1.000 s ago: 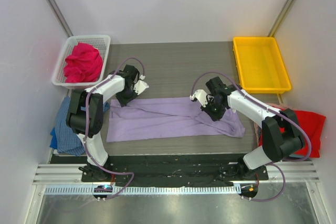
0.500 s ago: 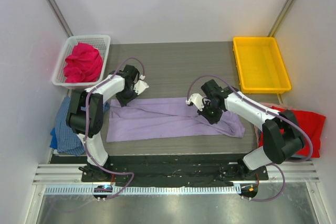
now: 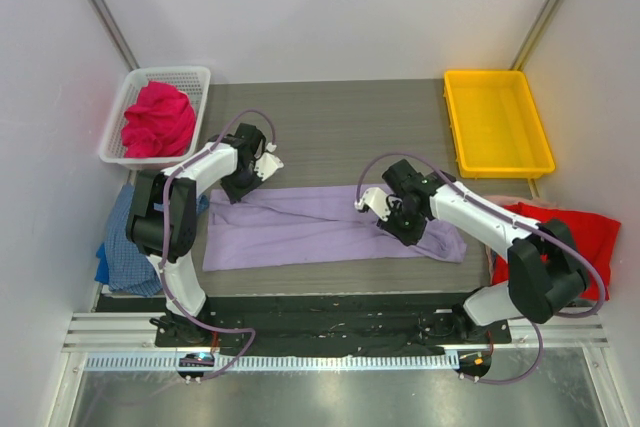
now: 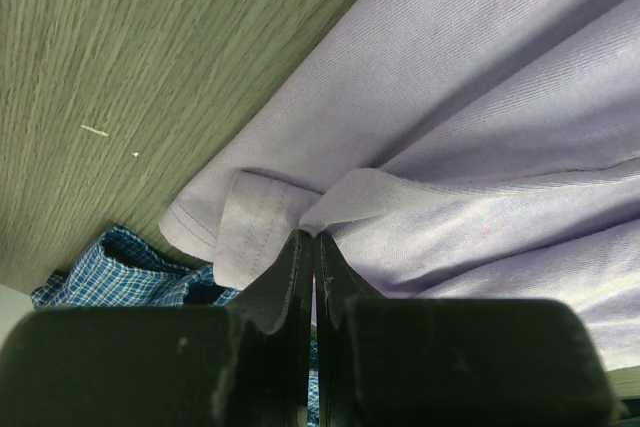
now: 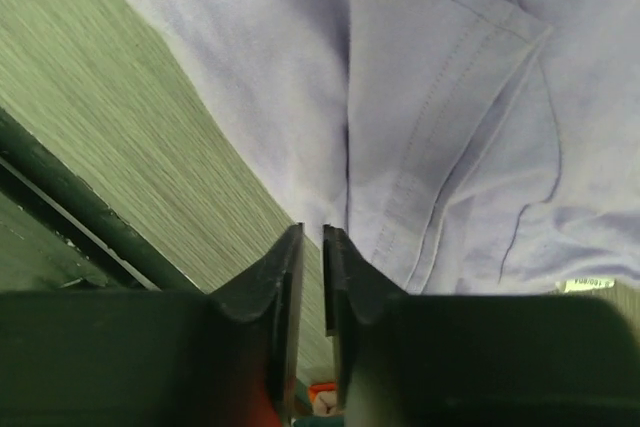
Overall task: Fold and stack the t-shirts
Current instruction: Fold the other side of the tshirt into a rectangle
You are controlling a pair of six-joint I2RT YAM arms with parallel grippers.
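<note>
We see the lavender t-shirt (image 3: 300, 227) lying in a long band across the near half of the counter (image 3: 330, 127), running from its left side to its right. The left fingers (image 4: 308, 247) are pressed together on a small fold at the shirt's far left corner. The right fingers (image 5: 312, 247) hover low over the shirt's right part, parted by a narrow gap with nothing between them.

The magenta-pink t-shirt (image 3: 158, 119) is heaped in the white basket (image 3: 190, 74) at the far left corner. The blue checked t-shirt (image 3: 120, 247) hangs off the left edge and the red t-shirt (image 3: 590, 237) off the right edge. The yellow tray (image 3: 497, 122) sits at the far right corner.
</note>
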